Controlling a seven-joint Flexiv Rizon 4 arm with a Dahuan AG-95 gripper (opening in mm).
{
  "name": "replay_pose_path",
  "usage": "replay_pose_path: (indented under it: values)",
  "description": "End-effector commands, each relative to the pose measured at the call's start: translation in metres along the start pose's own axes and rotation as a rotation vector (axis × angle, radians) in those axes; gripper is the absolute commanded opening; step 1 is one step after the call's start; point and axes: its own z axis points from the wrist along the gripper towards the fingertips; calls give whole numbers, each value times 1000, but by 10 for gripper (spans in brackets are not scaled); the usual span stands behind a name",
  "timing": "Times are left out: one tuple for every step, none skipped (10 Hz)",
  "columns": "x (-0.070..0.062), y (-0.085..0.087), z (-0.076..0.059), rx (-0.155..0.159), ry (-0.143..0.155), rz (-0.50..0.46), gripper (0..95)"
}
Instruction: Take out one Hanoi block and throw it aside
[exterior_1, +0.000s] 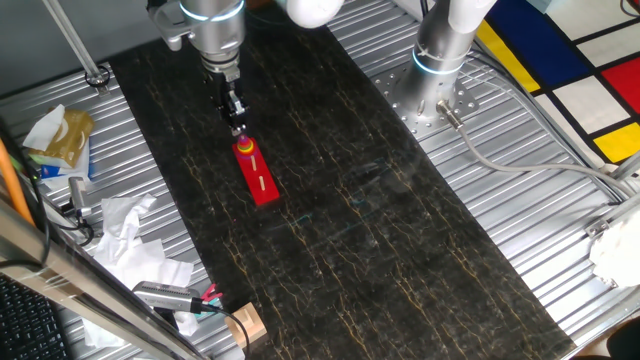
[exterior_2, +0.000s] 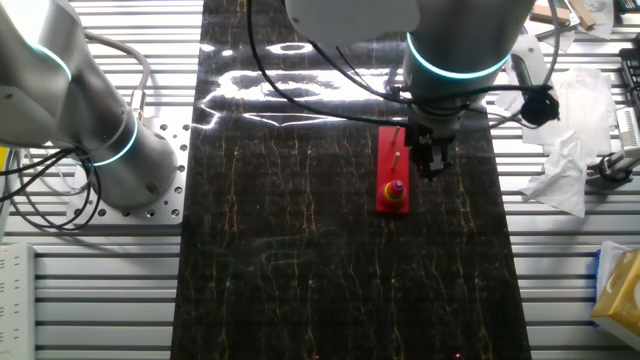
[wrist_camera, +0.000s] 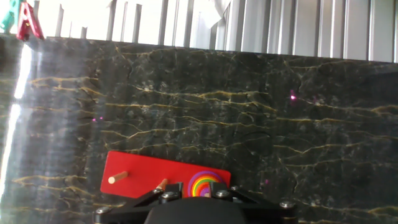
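A red Hanoi base (exterior_1: 262, 183) lies on the dark marbled mat, with two bare wooden pegs and a stack of rainbow-coloured blocks (exterior_1: 244, 148) at its far end. My gripper (exterior_1: 238, 124) hangs just above that stack, pointing down. In the other fixed view the gripper (exterior_2: 432, 165) is over the stack (exterior_2: 396, 189) at the near end of the base (exterior_2: 390, 160). In the hand view the gripper (wrist_camera: 195, 189) has its two fingers apart, above the stack (wrist_camera: 203, 183), which still sits on the base (wrist_camera: 137, 175). The gripper holds nothing.
A second arm's base (exterior_1: 440, 50) stands on the metal table at the back right. Crumpled paper (exterior_1: 125, 235), a small wooden block (exterior_1: 245, 325) and a bag (exterior_1: 55, 135) lie along the left side. A coloured panel (exterior_1: 570, 60) is at the far right.
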Motion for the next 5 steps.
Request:
replay_pose_path:
  values:
    - [0,0,1,-2,14,-1,190]
    - [0,0,1,-2,17,-1,190]
    - [0,-1,2,-7,19,0,190]
    - [0,-1,2,-9,21,0,190]
    - [2,-1,3,-9,17,10,190]
